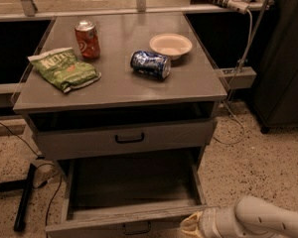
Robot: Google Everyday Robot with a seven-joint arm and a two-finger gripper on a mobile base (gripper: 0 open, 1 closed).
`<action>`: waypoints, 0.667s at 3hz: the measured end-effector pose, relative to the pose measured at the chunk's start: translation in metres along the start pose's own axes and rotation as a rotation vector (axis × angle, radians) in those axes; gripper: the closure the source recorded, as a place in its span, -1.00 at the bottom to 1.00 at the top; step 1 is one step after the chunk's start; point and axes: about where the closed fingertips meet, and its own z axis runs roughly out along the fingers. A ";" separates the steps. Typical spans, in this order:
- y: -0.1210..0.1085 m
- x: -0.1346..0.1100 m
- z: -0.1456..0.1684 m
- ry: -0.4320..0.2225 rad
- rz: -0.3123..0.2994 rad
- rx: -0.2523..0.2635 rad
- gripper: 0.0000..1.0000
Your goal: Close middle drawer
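The middle drawer (pixel 134 214) is pulled far out of the grey cabinet. Its inside shows no contents, and its front board runs along the bottom edge of the view. Its small black bar handle (pixel 136 228) is fully in view there. My gripper (pixel 192 225), on a white arm (pixel 258 222), is at the bottom right. It sits right at the right end of the drawer's front; I cannot tell whether it touches. The upper drawer (pixel 126 139) above is shut.
On the cabinet top (pixel 203 86) lie a green chip bag (pixel 64 69), a red can (pixel 87 39), a blue can on its side (pixel 150 64) and a pale bowl (pixel 171 45). Cables and a black bar (pixel 25 197) lie on the floor at left. A dark cabinet (pixel 283 58) stands at right.
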 end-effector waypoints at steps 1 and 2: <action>0.000 0.000 0.000 0.000 0.000 0.000 -0.28; 0.000 0.000 0.000 0.000 0.000 0.000 -0.74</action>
